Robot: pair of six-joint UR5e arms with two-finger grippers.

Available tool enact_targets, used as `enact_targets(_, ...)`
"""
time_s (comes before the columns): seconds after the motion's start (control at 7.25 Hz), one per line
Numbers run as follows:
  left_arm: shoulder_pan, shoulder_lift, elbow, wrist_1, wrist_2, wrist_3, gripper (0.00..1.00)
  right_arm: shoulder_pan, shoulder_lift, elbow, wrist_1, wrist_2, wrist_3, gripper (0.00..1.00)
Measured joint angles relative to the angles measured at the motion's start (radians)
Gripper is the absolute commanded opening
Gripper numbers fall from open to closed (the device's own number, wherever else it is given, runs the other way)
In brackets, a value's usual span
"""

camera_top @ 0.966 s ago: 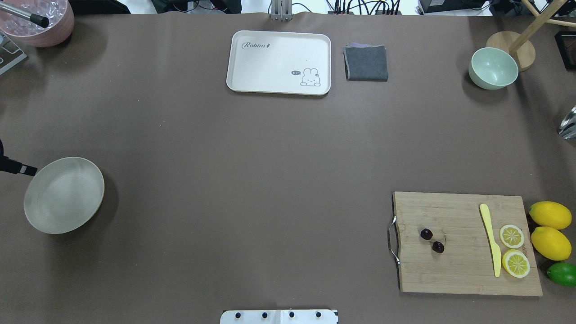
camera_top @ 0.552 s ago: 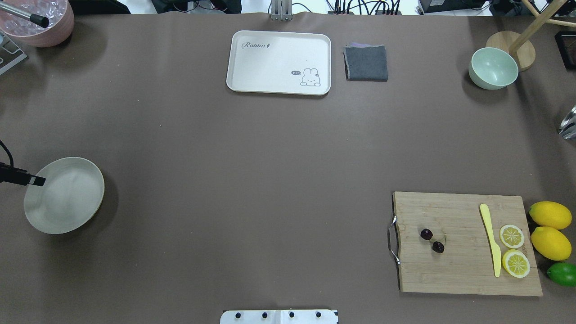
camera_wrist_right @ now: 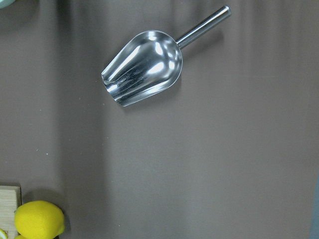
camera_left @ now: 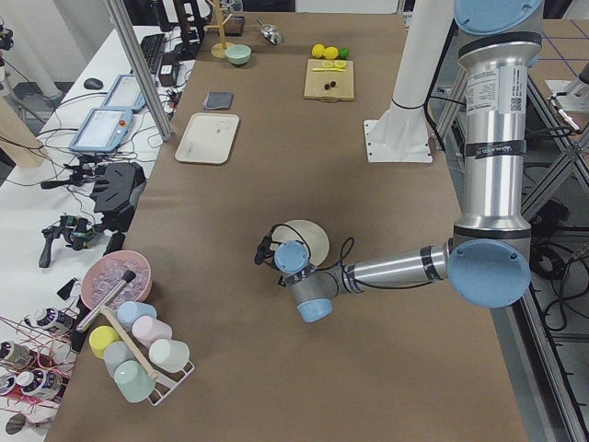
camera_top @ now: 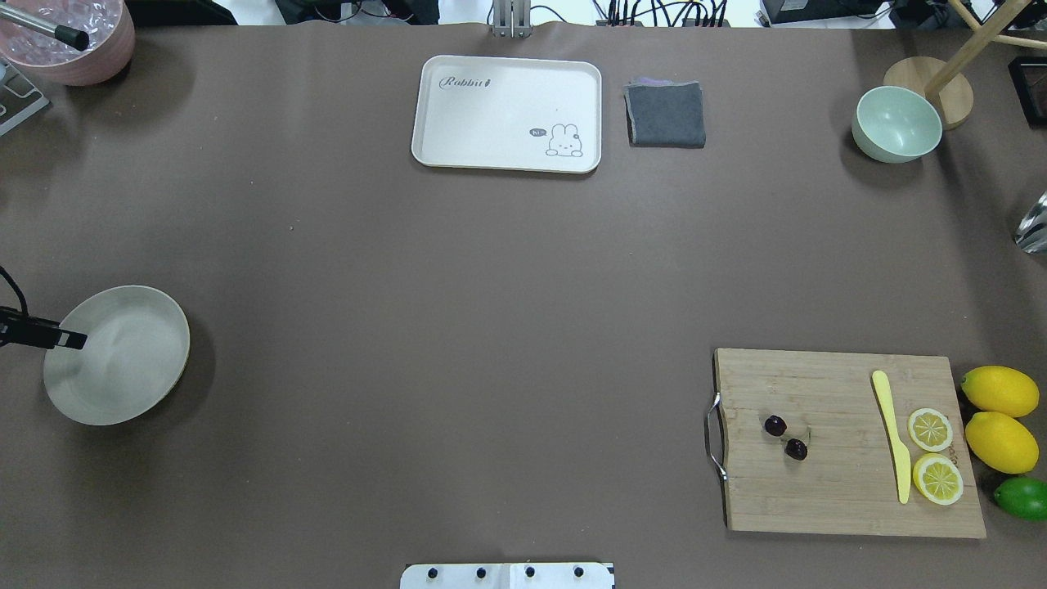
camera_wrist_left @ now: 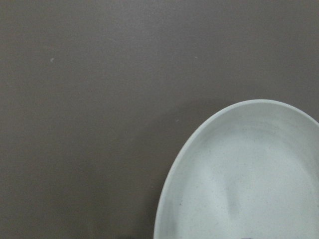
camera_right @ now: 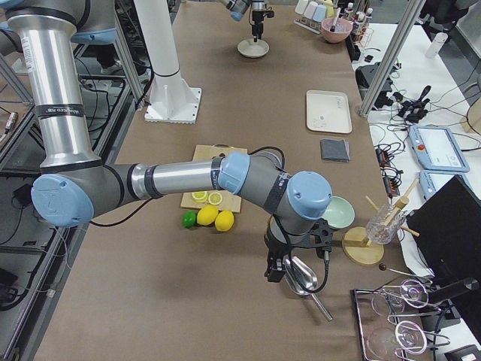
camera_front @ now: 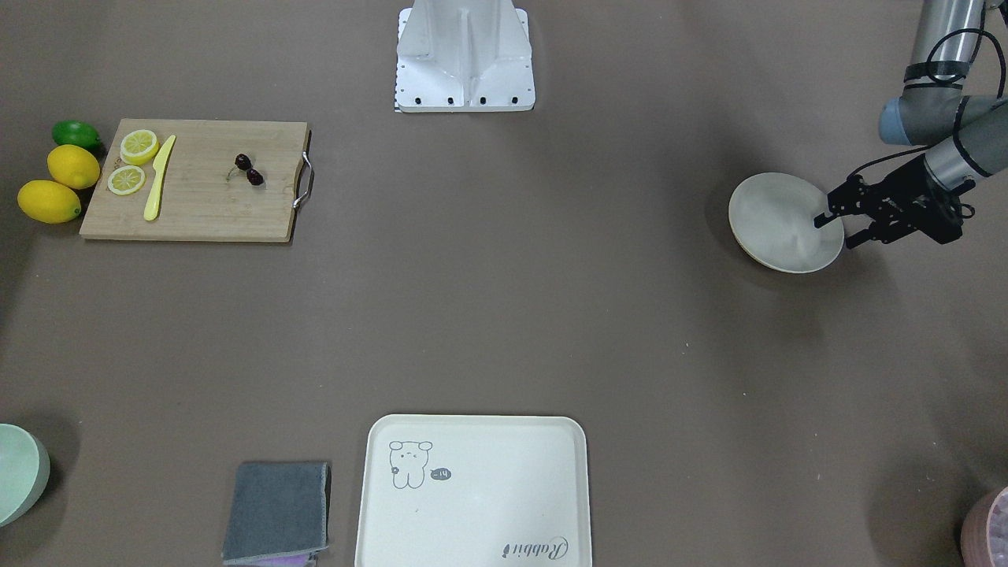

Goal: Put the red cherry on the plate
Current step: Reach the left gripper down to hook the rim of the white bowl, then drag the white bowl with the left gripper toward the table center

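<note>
Bare tabletop (camera_top: 458, 343) between plate (camera_top: 131, 380) and cutting board (camera_top: 842, 491), knife (camera_top: 891, 433) apart from red cherry (camera_top: 785, 437)

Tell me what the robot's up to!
The robot is meant to put the red cherry on the plate, but it has not picked it up yet. The cherry lies on the wooden cutting board, far across the table. The left gripper, open and empty, is at the rim of the empty plate. The right gripper hangs above a metal scoop.
</note>
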Motion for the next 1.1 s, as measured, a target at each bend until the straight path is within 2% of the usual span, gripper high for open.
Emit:
enact_targets(0.14,0.0,0.003,0.001,-0.007,0.0,0.001,0.0,0.001,0.0,0.001,0.0,0.0,0.0,1.0)
enact_targets(0.83,0.001,0.011,0.015,-0.065,0.012,0.007,0.0,0.003,0.0,0.006,-0.001,0.0,0.0,1.0)
enact_targets(1.1,0.004,-0.01,0.007,-0.052,0.003,-0.025,0.0,0.007,0.0,0.009,-0.002,0.0,-0.001,1.0)
